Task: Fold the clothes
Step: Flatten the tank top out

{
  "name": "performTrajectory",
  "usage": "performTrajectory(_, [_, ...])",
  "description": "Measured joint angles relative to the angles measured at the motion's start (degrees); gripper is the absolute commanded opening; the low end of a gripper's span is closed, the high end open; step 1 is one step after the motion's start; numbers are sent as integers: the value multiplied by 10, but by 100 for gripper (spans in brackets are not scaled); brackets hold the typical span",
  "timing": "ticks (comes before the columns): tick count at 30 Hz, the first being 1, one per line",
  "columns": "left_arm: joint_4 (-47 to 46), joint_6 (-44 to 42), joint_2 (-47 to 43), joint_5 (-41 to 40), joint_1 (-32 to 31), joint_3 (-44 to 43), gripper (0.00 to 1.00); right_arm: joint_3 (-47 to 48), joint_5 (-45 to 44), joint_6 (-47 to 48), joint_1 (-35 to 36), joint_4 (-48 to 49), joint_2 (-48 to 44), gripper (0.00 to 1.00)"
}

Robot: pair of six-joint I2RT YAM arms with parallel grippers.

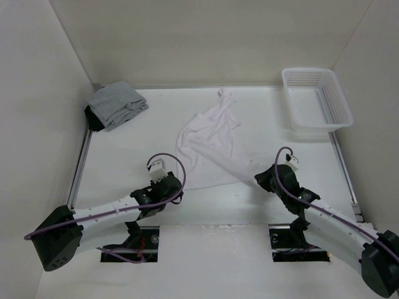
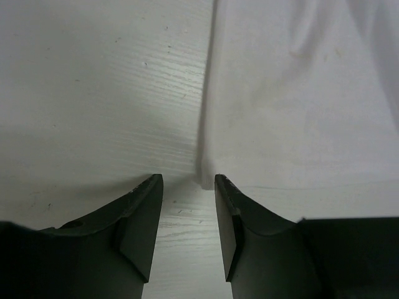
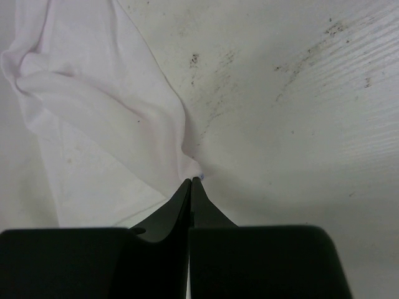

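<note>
Your left gripper stands released, its two dark jaws apart with bare table showing between them. The garment's near corner lies flat just past the tips, and as far as the wrist view lets you judge it touches neither jaw. Your right gripper is clenched on another corner of the same garment: the fabric gathers to a point right at the closed tips and fans out from there in soft folds, up and to the left. From above, a narrow band of white cloth runs diagonally from that grip to the garment's main body. That body lies rumpled near the middle of the table, beyond the two arms, with one thin end trailing toward the rear wall. A grey bundle with a dark edge sits in the far left corner, well apart from the garment. A white basket stands in the far right corner.
</note>
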State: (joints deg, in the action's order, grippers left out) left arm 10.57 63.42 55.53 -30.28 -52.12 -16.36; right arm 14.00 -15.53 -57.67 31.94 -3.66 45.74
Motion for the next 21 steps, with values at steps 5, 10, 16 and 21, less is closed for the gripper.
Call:
performTrajectory(5, [-31, 2, 31, 20, 1, -10, 39, 0, 1, 0, 0, 2, 2, 1])
performTrajectory(10, [-49, 0, 48, 46, 13, -11, 10, -12, 1, 0, 0, 7, 2, 1])
performTrajectory(16, [-15, -31, -13, 61, 65, -11, 4, -14, 4, -4, 0, 8, 10, 2])
performTrajectory(21, [22, -54, -161, 40, 117, -15, 4, -14, 21, -8, 19, 4, 19, 9])
